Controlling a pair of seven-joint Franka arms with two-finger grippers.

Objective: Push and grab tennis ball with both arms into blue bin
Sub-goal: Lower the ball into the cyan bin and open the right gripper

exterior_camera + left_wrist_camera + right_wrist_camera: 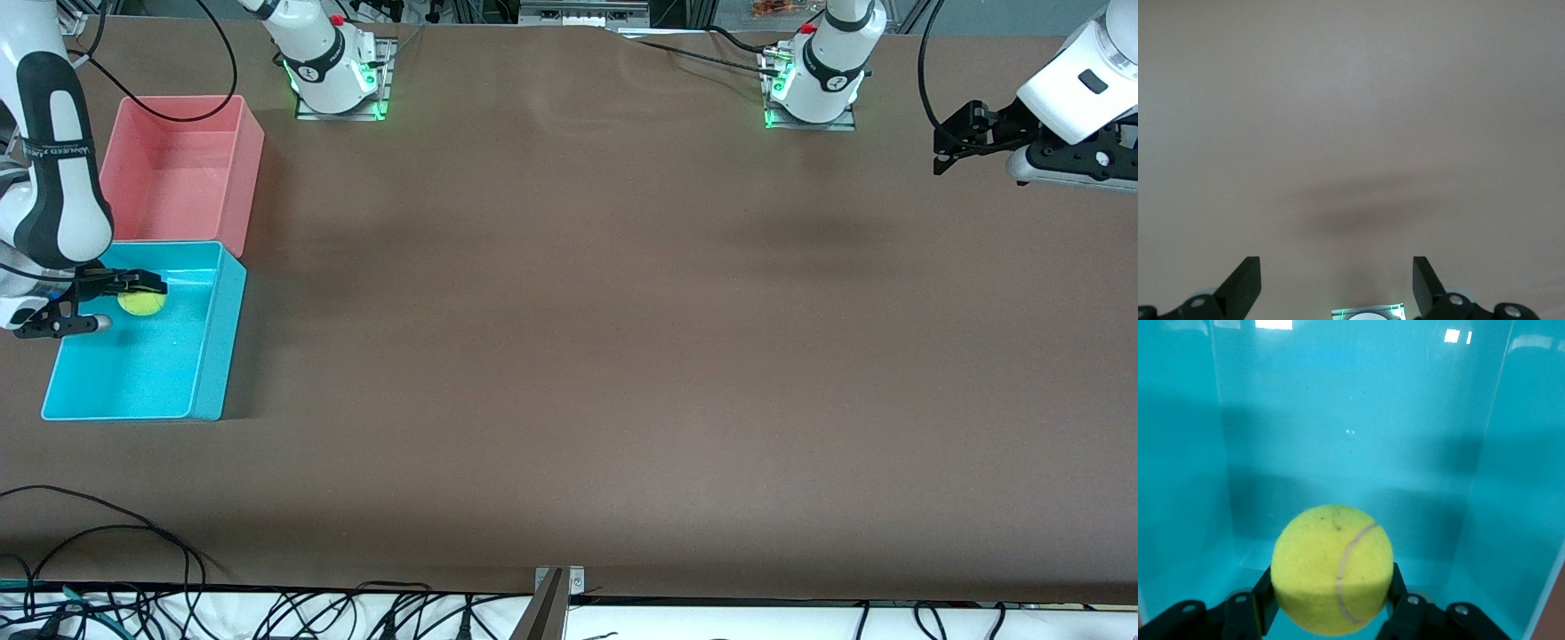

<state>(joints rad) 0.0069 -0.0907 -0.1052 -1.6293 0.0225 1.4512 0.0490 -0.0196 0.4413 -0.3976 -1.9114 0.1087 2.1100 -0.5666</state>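
The tennis ball [142, 302] is yellow-green and held inside the blue bin [200, 391], near the bin's end that meets the pink tub. My right gripper [133, 289] is shut on the ball, one finger on each side of it. In the right wrist view the ball [1332, 569] fills the space between the fingers [1397, 587], with the bin's cyan walls [1178, 467] all around. My left gripper [949, 142] is open and empty, up over the bare table at the left arm's end. The left wrist view shows its fingers [1243, 283] spread wide over brown table.
A pink tub [238, 178] stands against the blue bin, farther from the front camera. The two arm bases [338, 76] sit along the table's back edge. Cables lie along the table's front edge [107, 533].
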